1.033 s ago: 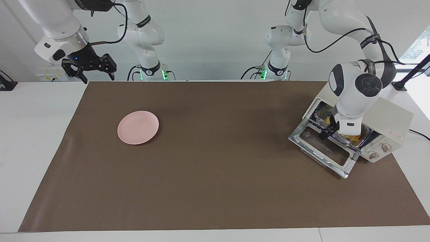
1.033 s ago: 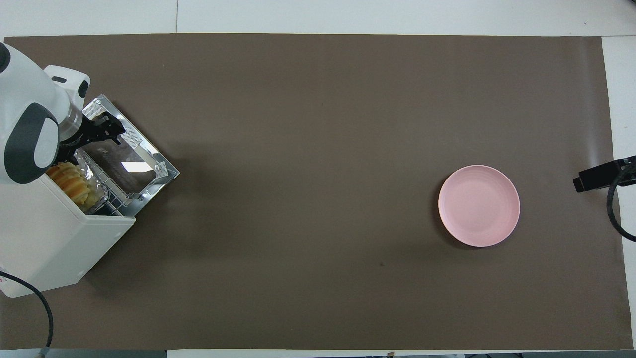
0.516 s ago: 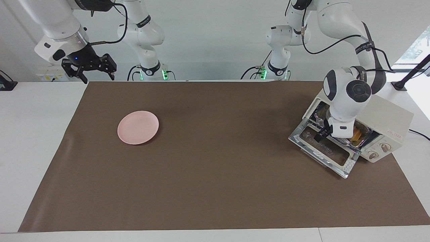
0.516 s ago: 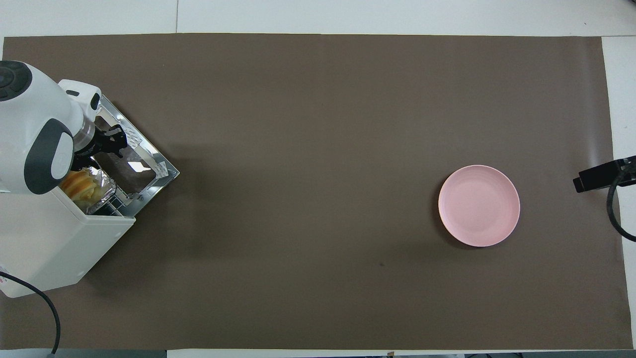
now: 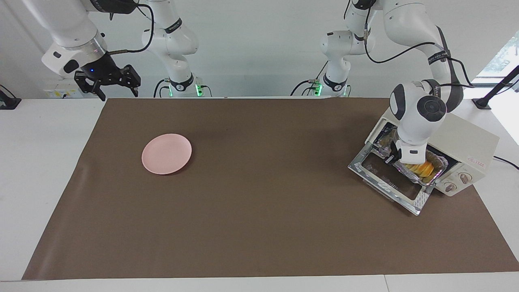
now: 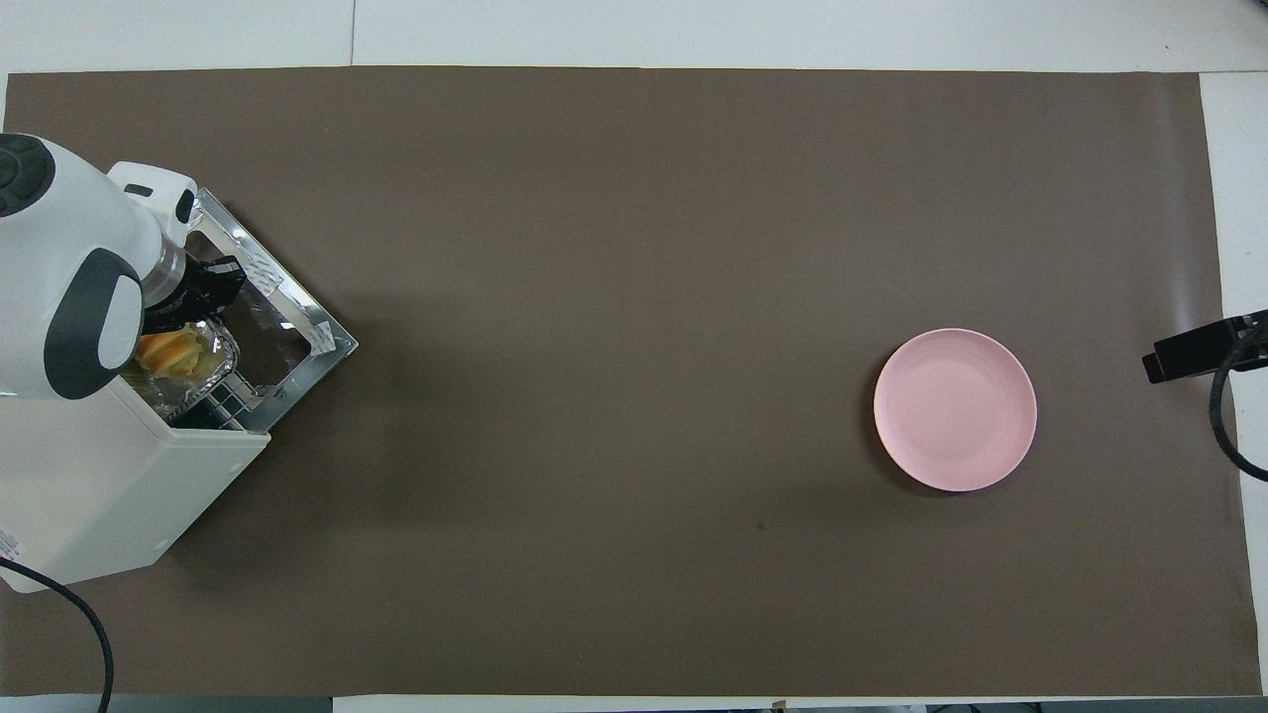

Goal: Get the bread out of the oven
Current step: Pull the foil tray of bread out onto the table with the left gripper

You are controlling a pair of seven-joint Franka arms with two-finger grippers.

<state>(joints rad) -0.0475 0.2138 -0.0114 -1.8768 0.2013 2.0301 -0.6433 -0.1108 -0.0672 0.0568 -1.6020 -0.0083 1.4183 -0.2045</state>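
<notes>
Since a second ago the foil tray (image 5: 419,168) has slid outward over the dropped door, and our left end effector (image 5: 399,160) has closed.

In the facing view, we see the left end effector at the mouth of the oven (image 5: 462,150), its fingers together, apparently pinching the tray's rim; what exactly it holds we cannot tell. The bread (image 5: 421,167) lies in the tray, partly out of the cavity, over the open door. Our right end effector (image 5: 107,81) waits with fingers apart over the surface's edge at the right arm's end.

In the overhead view, the bread (image 6: 170,349) shows just beside the left end effector (image 6: 203,292), in the tray at the oven (image 6: 109,495) opening. The pink plate (image 6: 955,409) sits well apart, toward the right arm's end.

We judge the tray-pulling step is in hand; next we need a grip on the loaf itself and a lift clear.

We count one oven, one tray, one loaf, one plate, two arms.
</notes>
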